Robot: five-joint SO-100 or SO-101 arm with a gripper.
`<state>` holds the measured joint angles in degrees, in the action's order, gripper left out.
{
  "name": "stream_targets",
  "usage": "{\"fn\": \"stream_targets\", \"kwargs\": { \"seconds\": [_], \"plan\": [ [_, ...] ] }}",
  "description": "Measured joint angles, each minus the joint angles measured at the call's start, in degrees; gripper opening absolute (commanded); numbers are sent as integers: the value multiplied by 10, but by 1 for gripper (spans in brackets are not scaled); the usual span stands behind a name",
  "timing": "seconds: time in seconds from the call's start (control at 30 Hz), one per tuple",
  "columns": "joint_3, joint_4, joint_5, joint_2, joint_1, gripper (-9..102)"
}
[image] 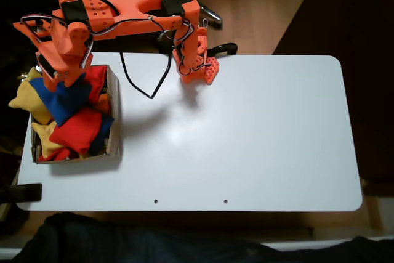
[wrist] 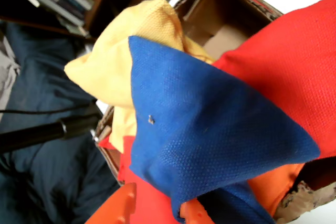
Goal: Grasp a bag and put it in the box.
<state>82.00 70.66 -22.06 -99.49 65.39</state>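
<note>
1. Over the left end of the white table (image: 246, 133), in the fixed view, the orange arm (image: 132, 7) reaches from its base near the table's back edge out to the box (image: 114, 112), which sits at the table's left edge.
2. The gripper (image: 58, 78) hangs above the box's back part, right over the blue bag (image: 61, 100).
3. The box is heaped with beanbags: a red beanbag (image: 80, 130) lies in front of the blue bag, and a yellow beanbag (image: 24, 100) spills over the box's left wall.
4. The wrist view shows the blue bag (wrist: 210, 140) close up, its lower corner meeting the orange fingertips (wrist: 197, 214) at the picture's bottom edge.
5. The fingers are opening, not clamped on the bag's corner.
6. Behind the bag in that view lie a yellow beanbag (wrist: 131, 45) and a red beanbag (wrist: 294, 66), with the cardboard wall (wrist: 210, 3) beyond them.
</note>
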Motion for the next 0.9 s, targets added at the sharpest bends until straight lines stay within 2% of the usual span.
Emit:
{"fn": "stream_targets", "kwargs": {
  "seconds": [0.2,0.33,0.5,0.9],
  "plan": [
    [15,0,-6,-3,-8,29],
    [32,0,-6,-17,-14,41],
    [62,0,-6,-49,-25,52],
    [171,-7,19,-228,-74,59]
  ]
}}
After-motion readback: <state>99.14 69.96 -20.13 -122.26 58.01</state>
